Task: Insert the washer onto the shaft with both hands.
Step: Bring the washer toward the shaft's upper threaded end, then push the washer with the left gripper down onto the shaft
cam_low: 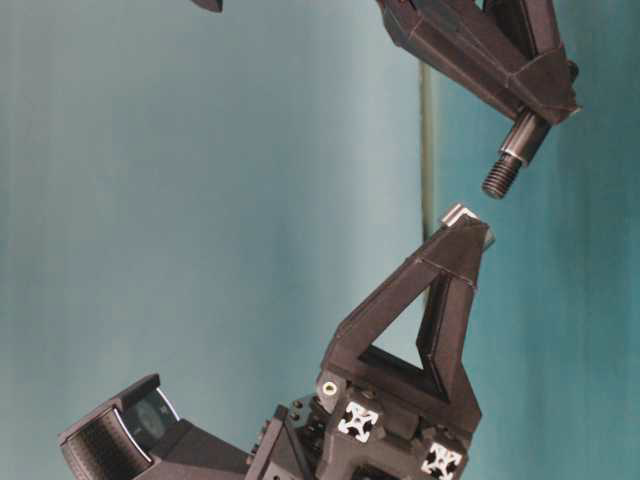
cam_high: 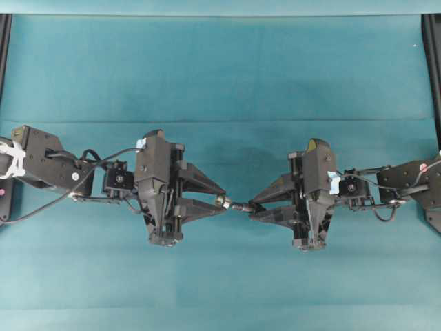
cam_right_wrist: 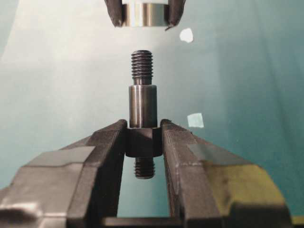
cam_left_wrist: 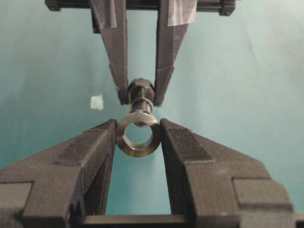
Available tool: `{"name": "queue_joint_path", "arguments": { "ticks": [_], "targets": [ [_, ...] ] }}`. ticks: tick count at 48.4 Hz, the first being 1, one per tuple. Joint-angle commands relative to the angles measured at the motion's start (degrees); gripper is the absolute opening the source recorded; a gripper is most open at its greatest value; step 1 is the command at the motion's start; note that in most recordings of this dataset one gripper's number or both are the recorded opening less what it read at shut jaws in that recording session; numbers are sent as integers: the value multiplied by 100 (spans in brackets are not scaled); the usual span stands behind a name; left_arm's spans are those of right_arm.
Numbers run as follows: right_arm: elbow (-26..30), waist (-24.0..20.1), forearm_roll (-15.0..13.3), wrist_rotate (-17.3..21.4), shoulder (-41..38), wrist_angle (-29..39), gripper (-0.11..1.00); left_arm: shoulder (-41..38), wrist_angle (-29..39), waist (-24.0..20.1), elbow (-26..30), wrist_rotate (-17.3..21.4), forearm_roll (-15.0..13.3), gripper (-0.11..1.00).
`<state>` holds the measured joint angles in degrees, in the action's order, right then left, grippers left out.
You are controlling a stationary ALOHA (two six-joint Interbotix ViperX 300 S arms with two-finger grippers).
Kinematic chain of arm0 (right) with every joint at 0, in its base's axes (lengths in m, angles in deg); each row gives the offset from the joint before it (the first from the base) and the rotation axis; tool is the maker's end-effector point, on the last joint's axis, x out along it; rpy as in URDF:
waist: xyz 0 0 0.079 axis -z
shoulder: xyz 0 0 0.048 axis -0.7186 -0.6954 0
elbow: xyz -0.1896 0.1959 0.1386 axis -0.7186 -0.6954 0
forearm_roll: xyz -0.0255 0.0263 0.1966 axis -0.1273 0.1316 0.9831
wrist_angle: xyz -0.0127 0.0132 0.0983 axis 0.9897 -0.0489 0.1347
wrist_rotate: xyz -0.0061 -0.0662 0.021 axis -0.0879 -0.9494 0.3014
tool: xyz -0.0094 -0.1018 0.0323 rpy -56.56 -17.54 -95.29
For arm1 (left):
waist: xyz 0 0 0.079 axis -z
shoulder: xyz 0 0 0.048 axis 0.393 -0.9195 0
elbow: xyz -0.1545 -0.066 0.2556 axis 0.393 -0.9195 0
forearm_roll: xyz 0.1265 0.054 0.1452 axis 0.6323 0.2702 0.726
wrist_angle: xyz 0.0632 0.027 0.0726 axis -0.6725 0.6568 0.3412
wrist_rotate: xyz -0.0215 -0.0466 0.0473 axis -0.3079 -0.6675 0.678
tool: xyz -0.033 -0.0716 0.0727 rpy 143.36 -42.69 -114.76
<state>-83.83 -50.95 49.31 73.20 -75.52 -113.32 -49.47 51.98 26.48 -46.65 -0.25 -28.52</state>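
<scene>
My left gripper (cam_high: 222,198) is shut on the washer (cam_high: 223,201), a silvery ring pinched edge-on between its fingertips; the left wrist view shows the washer (cam_left_wrist: 137,135) with its hole facing the camera. My right gripper (cam_high: 253,207) is shut on the shaft (cam_high: 241,205), gripping its dark collar, and the right wrist view shows the shaft (cam_right_wrist: 143,107) with its threaded tip pointing at the washer (cam_right_wrist: 144,14). The two meet at mid-table, above the cloth. A small gap separates the tip from the washer (cam_low: 462,214). Through the hole the shaft (cam_left_wrist: 141,97) sits slightly high of centre.
A teal cloth (cam_high: 220,76) covers the table. Small pale tape scraps lie on it below the grippers, one in the left wrist view (cam_left_wrist: 97,102) and two in the right wrist view (cam_right_wrist: 186,34) (cam_right_wrist: 195,119). Black frame rails (cam_high: 433,62) stand at the far side edges.
</scene>
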Motion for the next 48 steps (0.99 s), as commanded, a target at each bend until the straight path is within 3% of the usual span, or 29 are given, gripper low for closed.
{"name": "queue_joint_path", "arguments": {
  "ticks": [1,48],
  "targets": [
    [88,-18,18,62,35,-97,0,9,-62,18,123,-9,0,37],
    [149,-18,18,62,0,-246,0,-255,-35,70,378,-9,9,37]
  ]
}}
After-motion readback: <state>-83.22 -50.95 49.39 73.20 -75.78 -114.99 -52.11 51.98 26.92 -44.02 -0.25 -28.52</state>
